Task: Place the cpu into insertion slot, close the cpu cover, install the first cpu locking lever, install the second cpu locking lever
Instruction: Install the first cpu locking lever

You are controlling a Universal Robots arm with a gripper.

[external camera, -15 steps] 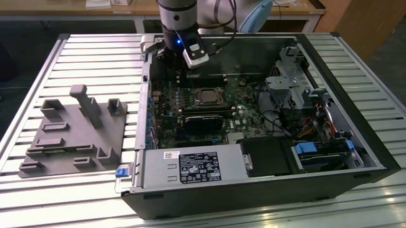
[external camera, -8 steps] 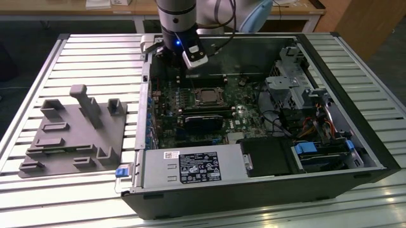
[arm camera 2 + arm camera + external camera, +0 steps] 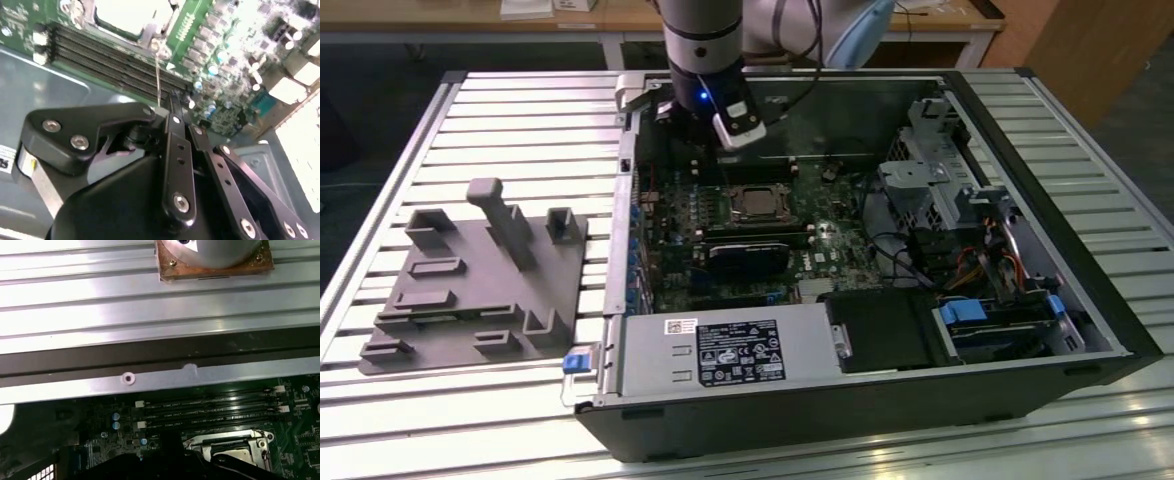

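The cpu (image 3: 754, 203) lies flat in its socket in the middle of the motherboard, inside the open computer case (image 3: 1067, 300). The cpu cover (image 3: 260, 444), a silvery frame, lies down around the cpu (image 3: 232, 456). My gripper (image 3: 720, 152) hangs just beyond the socket, toward the case's far wall. In the second wrist view the gripper (image 3: 172, 102) has its fingers drawn together beside the end of a thin wire locking lever (image 3: 158, 75). That lever rises from the socket's edge near the cpu (image 3: 125, 12).
Memory slots (image 3: 210, 410) run between socket and case wall. A black card (image 3: 747, 258), power supply (image 3: 720, 350) and drive cage (image 3: 947, 180) fill the case. A grey fixture (image 3: 467, 280) sits at the exterior view's left. A round silver part (image 3: 215, 260) rests on the slatted table.
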